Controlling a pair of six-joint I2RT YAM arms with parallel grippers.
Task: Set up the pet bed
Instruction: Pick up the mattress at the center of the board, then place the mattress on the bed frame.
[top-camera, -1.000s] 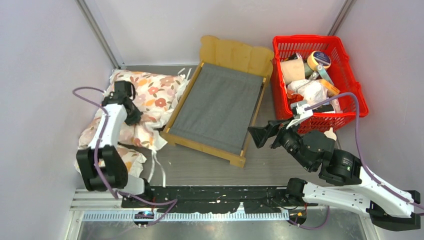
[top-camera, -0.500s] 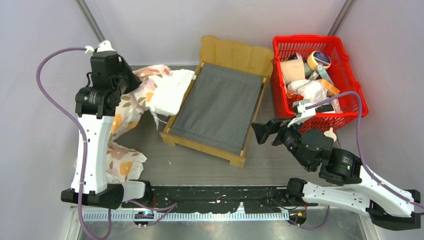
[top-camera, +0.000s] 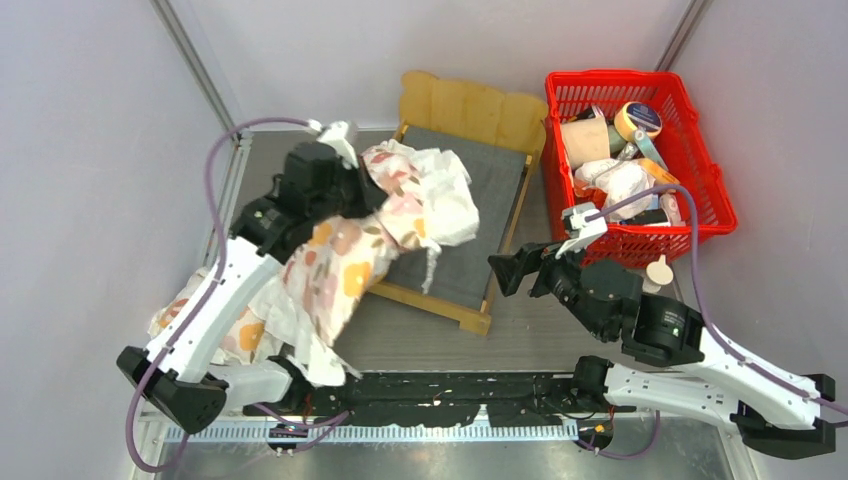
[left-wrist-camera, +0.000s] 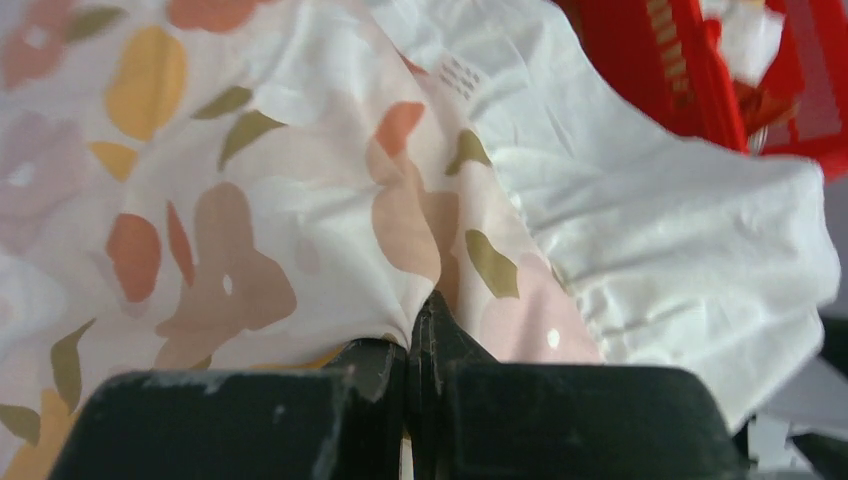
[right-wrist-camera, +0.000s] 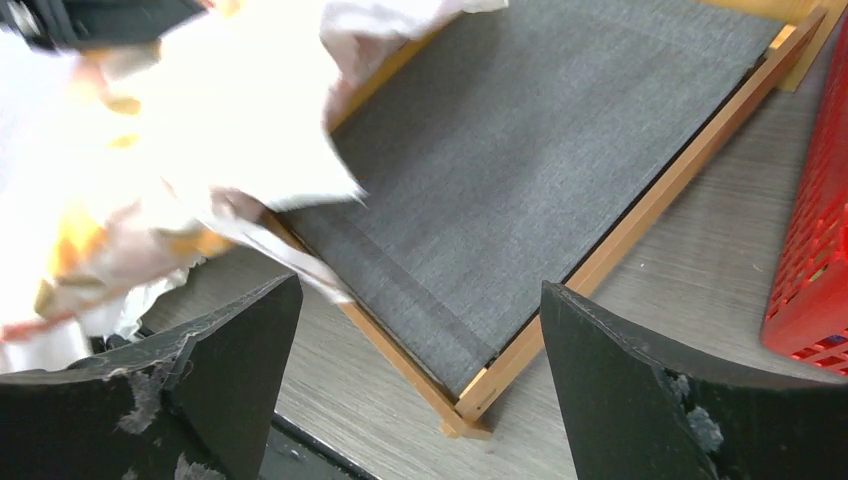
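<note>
Top external: we're roughly halfway. Our left gripper (top-camera: 352, 188) is clamped on the white floral-print fabric cushion (top-camera: 340, 265), dangling over the light-wood, grey-topped pet bed (top-camera: 492, 185) out ahead between the arms, not laid flat yet. Left wrist shows that pinch close up. Right wrist shows our right gripper (right-wrist-camera: 420, 300) spread wide, empty, above the bed's near corner.

We see a floral cushion (top-camera: 340, 265), white with orange, pink and olive blooms, hanging bunched above the grey table (top-camera: 560, 330). Its lower end trails near the table's left front corner. At the far right stands a red basket (top-camera: 610, 76) holding what may be a tape roll (top-camera: 637, 120), a beige cylinder (top-camera: 585, 140) and crumpled white material (top-camera: 625, 182).
</note>
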